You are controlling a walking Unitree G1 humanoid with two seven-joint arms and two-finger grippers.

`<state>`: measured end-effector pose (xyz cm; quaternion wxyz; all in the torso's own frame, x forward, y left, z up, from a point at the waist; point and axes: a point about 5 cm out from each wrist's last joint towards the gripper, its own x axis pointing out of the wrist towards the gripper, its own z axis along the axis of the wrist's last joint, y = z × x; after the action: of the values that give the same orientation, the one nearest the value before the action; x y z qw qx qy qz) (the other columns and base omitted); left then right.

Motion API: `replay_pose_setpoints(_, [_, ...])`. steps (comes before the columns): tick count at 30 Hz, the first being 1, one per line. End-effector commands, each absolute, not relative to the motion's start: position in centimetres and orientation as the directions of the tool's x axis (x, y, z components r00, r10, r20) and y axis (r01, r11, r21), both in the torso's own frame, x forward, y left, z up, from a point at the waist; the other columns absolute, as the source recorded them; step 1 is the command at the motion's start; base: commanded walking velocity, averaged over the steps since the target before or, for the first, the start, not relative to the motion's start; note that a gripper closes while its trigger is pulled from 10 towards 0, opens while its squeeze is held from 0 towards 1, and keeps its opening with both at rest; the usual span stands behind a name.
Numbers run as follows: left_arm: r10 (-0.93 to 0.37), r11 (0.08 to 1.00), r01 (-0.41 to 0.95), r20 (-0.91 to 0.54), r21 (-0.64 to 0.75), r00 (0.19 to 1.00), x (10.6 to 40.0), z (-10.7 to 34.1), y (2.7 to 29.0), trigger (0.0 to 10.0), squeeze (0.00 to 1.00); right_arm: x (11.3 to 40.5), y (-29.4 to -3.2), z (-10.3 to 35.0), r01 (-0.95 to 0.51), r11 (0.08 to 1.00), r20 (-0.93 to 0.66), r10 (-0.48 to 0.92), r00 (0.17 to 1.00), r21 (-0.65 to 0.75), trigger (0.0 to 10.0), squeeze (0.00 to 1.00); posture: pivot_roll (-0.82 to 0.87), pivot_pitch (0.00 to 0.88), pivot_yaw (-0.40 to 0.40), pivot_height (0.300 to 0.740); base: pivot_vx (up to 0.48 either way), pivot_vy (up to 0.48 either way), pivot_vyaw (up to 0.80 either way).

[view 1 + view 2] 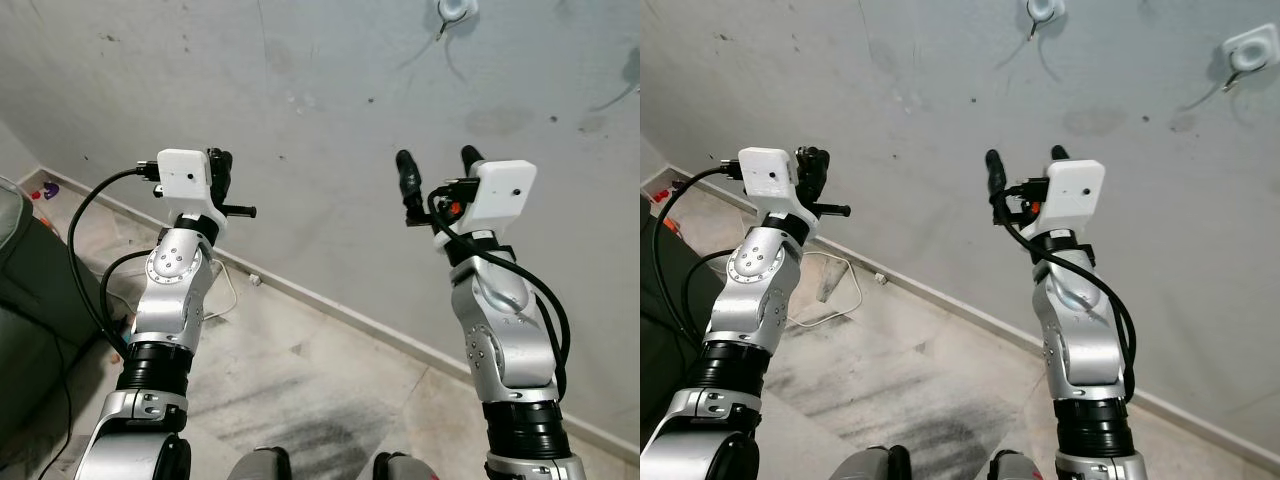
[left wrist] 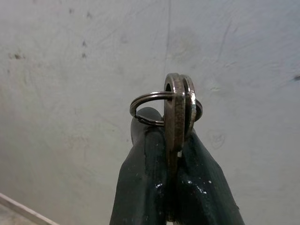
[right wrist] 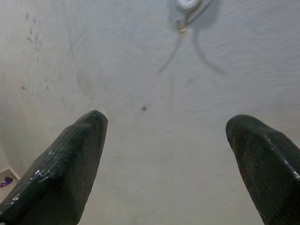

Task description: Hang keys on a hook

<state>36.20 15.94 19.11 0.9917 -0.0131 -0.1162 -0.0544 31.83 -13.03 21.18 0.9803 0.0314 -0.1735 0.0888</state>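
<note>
My left gripper (image 2: 173,140) is shut on a pair of flat brown keys (image 2: 178,110) joined by a metal ring (image 2: 143,101); the keys stand edge-on above the fingertips. In the head views the left gripper (image 1: 222,172) is raised before the grey wall, well left of the hooks. A white wall hook (image 1: 452,10) is high on the wall, and another white hook (image 1: 1245,48) is further right. My right gripper (image 1: 438,165) is open with nothing between its fingers, held below the first hook (image 3: 187,5).
The grey stained wall (image 1: 320,90) meets the floor at a white skirting strip (image 1: 330,305). A white cable (image 1: 835,290) lies on the concrete floor near the wall. Dark furniture (image 1: 25,300) stands at the left, with a black cable beside it.
</note>
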Motion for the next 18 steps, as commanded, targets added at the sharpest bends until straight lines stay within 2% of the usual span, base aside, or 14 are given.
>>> replay_pose_setpoints(1, [-0.114,0.993,0.120,0.238,-0.011,0.964,36.13,19.36,15.84,10.0,0.00,31.82,-13.30,21.31,-0.177,0.984,0.349,0.154,0.924,0.032,10.0,0.00,-0.06,0.178,0.062,0.740,0.000,-0.472,0.00])
replay_pose_setpoints(11, [-0.114,0.993,0.118,0.235,-0.005,0.965,36.08,19.34,16.02,10.0,0.00,31.80,-13.29,21.19,-0.173,0.984,0.346,0.151,0.926,0.033,10.0,0.00,-0.05,0.179,0.065,0.740,0.000,-0.471,0.00])
replay_pose_setpoints(18, [-0.110,0.993,0.114,0.233,-0.005,0.966,36.16,19.39,16.17,10.0,0.00,31.84,-13.33,21.09,-0.170,0.985,0.344,0.147,0.927,0.036,10.0,0.00,-0.05,0.175,0.068,0.740,0.000,-0.041,0.00])
